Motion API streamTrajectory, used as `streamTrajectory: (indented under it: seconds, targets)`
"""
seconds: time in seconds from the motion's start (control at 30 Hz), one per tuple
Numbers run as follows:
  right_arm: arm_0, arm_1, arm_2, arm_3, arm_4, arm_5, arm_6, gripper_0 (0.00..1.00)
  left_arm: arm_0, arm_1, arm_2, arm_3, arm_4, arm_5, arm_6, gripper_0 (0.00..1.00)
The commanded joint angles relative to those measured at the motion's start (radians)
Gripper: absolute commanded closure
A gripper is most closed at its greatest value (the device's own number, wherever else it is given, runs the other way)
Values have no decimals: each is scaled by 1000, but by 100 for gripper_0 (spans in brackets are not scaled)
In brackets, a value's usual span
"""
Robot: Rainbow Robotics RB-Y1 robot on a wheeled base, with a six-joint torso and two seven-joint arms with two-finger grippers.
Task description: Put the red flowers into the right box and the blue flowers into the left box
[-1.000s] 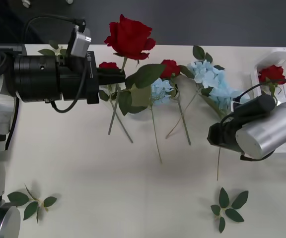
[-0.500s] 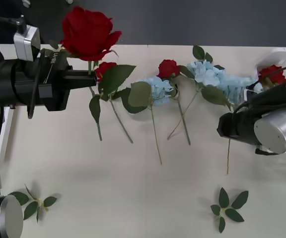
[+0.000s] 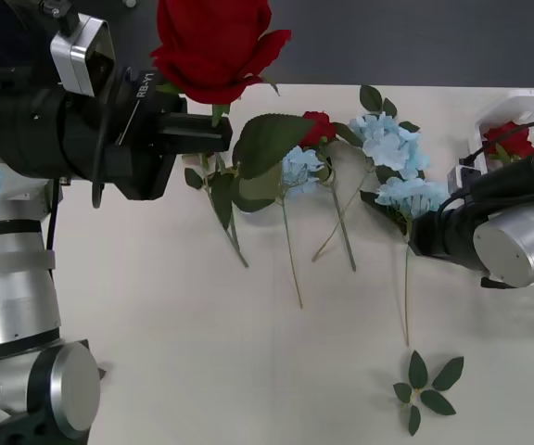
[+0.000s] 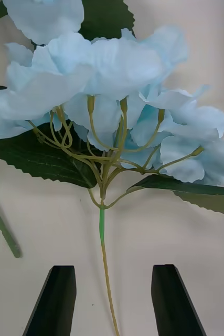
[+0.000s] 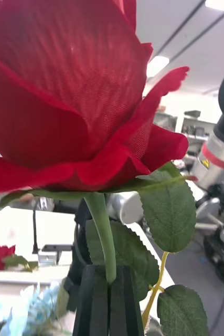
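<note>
Gripping a red rose (image 3: 213, 44) by its stem just under the bloom, the left gripper (image 3: 209, 132) holds it lifted above the table's far-left area; in the left wrist view the black fingers (image 5: 97, 299) are pinched tight on the stem, which stands upright between them, so the heavy head can't swing during transport. Leaves hang below the grip, clear of the loose flowers under it. That rose belongs in the right box (image 3: 527, 109) at the table's far-right edge, where one red rose (image 3: 506, 139) already lies, so my read is a long cross-table carry or a handover comes next. The right gripper (image 3: 417, 237) sits low over the right-centre of the table, fingers spread, straddling the thin stem of a blue flower (image 3: 406, 195) just below its cluster (image 4: 109, 100) — lined up for a pinch, not yet closed. That one goes to the left box, which I can't make out clearly. More blue flowers (image 3: 385, 139) and a red rose (image 3: 317, 128) lie along the far edge, stems pointing toward the near edge, easy to grab. Leaf sprig (image 3: 426, 389) near the near-right edge: ignore. Risk: arms crossing paths mid-table.
</note>
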Motion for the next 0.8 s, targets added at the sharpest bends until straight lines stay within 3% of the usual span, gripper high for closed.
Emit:
streamTrajectory:
  seconds: [0.03, 0.23, 0.5, 0.57, 0.8]
  targets:
    - [-3, -38, -11, -57, -14, 9, 65, 58, -44, -17, -6, -35, -7, 2, -38, 100]
    - [25, -55, -100, -174, -120, 78, 88, 58, -77, -19, -12, -33, -58, 2, -38, 100]
    - [104, -119, -220, -297, -264, 63, 191, 58, -77, -19, -26, -32, -68, -18, -38, 100]
    - [126, -128, -245, -306, -286, 26, 249, 58, -77, -19, -26, -32, -68, -18, -38, 100]
    - [256, -183, -266, -295, -398, -351, 450, 58, -77, -19, -26, -32, -68, -18, -38, 100]
